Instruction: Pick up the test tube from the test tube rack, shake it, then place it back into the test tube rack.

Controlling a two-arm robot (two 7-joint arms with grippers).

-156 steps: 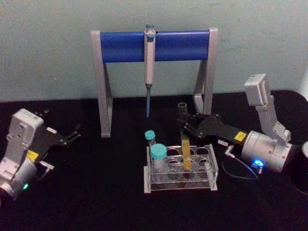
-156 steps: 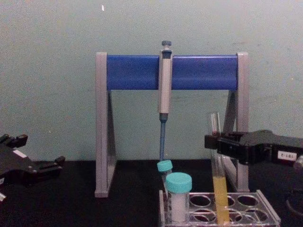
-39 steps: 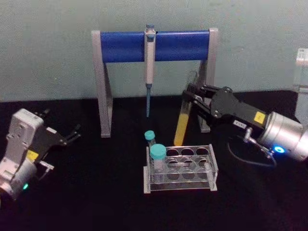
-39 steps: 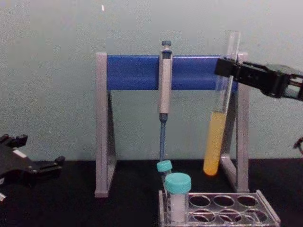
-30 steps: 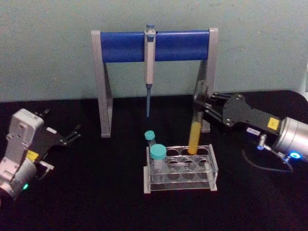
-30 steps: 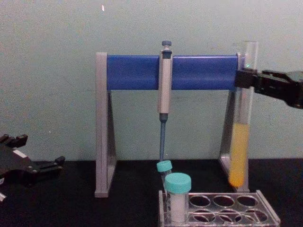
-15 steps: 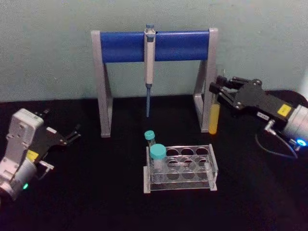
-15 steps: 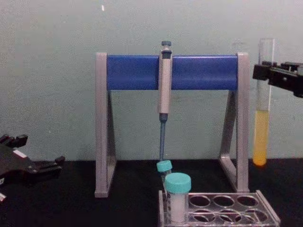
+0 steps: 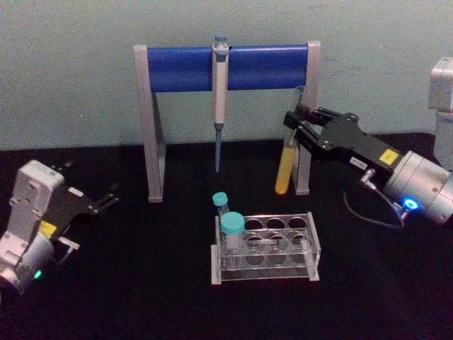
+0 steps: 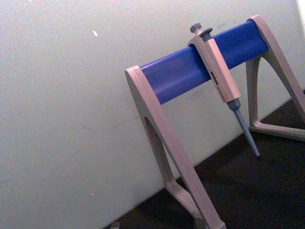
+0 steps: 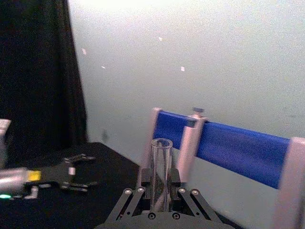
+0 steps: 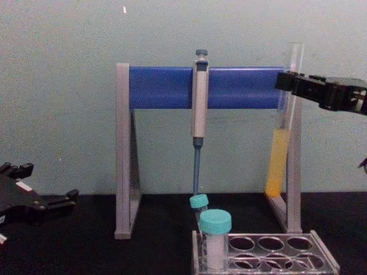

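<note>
Pinching the test tube [image 9: 285, 168] near its open top, the right pincer [image 9: 292, 126] holds it clear of the desk [image 9: 141, 283], slightly tilted, at 1 o'clock from the test tube rack [image 9: 312, 248] and just in front of the right leg of the pipette stand [image 9: 184, 69]. Yellow liquid fills the tube's lower part. The left pincer [image 9: 90, 178] rests at 9 o'clock from the rack, well apart, with its fingers spread.

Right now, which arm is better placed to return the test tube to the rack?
Right. The right tool is shut on the test tube, aloft behind the test tube rack; the left tool sits parked far left.
</note>
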